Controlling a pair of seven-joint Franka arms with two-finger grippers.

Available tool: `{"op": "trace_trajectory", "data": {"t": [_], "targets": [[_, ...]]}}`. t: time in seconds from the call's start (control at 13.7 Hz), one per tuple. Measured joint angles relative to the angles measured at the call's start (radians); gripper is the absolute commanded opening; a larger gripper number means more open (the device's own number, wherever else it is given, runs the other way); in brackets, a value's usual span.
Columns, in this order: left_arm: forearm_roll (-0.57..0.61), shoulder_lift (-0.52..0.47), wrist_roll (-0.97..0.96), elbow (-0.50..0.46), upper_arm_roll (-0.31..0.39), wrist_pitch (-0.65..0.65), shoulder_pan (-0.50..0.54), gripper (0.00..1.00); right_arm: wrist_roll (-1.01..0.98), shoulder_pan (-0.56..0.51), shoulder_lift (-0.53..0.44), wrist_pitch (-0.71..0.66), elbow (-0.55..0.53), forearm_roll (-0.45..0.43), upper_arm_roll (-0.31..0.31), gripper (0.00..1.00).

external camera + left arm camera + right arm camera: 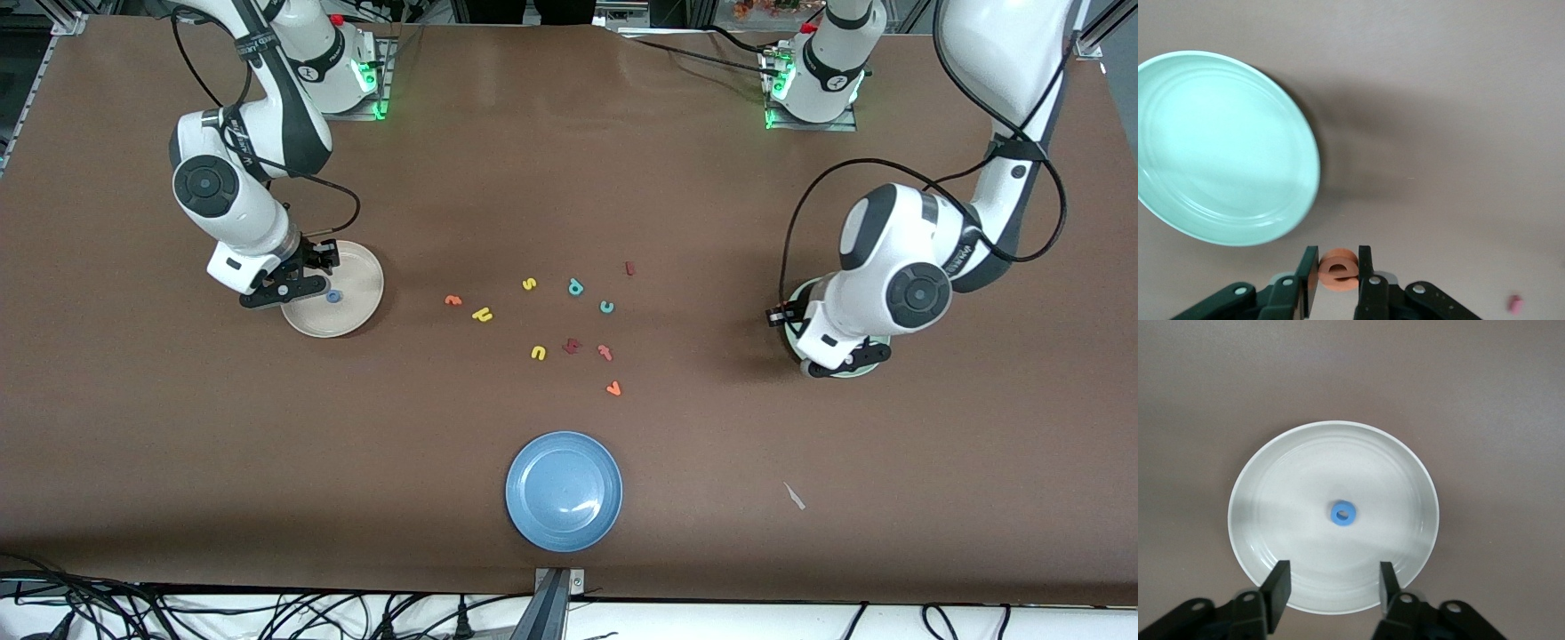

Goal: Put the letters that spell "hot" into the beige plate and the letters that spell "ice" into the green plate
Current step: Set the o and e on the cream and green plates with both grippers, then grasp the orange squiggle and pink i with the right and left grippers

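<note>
My right gripper [316, 277] hangs open and empty over the rim of the beige plate [360, 284]. The blue o [1343, 513] lies in the middle of that plate [1271, 507], ahead of the right gripper [1331, 577]. My left gripper [1338, 257] is shut on the orange e [1338, 270], held above bare table just beside the green plate [1218, 147]. In the front view the left arm hides most of the green plate [867, 369]. At mid-table lie the yellow h [482, 314], an orange letter [453, 300], the teal c [606, 308] and the dark red i [629, 268].
Other loose letters lie at mid-table: yellow s [529, 284], yellow u [538, 353], a teal letter with a stem [575, 286], two reddish letters [572, 346] and an orange v [613, 388]. A blue plate [564, 491] sits nearer the front camera. A white scrap [794, 496] lies toward the left arm's end.
</note>
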Motion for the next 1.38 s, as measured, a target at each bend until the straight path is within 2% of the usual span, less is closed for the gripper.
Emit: {"op": "trace_trajectory", "data": {"t": [0.22, 0.36, 0.44, 0.51, 0.66, 0.87, 1.09, 1.24, 1.38], "targets": [[0.0, 0.035, 0.105, -0.011, 0.001, 0.0, 0.069, 0.04, 0.039, 0.0, 0.0, 0.001, -0.001, 0.012, 0.004, 0.64], [0.006, 0.063, 0.149, -0.016, 0.002, 0.009, 0.108, 0.04, 0.101, 0.0, 0.005, 0.012, -0.002, 0.044, 0.046, 0.65], [0.034, 0.083, 0.157, -0.018, 0.001, 0.023, 0.119, 0.08, 0.151, 0.001, 0.012, 0.028, -0.002, 0.049, 0.08, 0.67], [0.064, 0.103, 0.158, -0.019, 0.001, 0.032, 0.122, 0.23, 0.204, 0.004, 0.023, 0.055, -0.002, 0.052, 0.114, 0.67], [0.085, 0.131, 0.158, -0.018, -0.001, 0.048, 0.122, 1.0, 0.319, 0.012, 0.066, 0.141, -0.001, 0.053, 0.179, 0.67], [0.085, 0.132, 0.158, 0.001, -0.006, 0.05, 0.123, 1.0, 0.47, 0.023, 0.15, 0.251, 0.009, 0.053, 0.249, 0.67], [0.085, 0.107, 0.155, 0.029, -0.035, 0.022, 0.122, 1.0, 0.556, 0.055, 0.198, 0.278, 0.051, 0.053, 0.275, 0.67], [0.085, 0.068, 0.096, 0.036, -0.093, -0.004, 0.122, 1.0, 0.606, 0.084, 0.224, 0.278, 0.084, 0.034, 0.276, 0.67], [0.085, 0.04, -0.029, 0.035, -0.183, -0.013, 0.12, 1.0, 0.667, 0.094, 0.25, 0.28, 0.102, -0.033, 0.276, 0.67]]}}
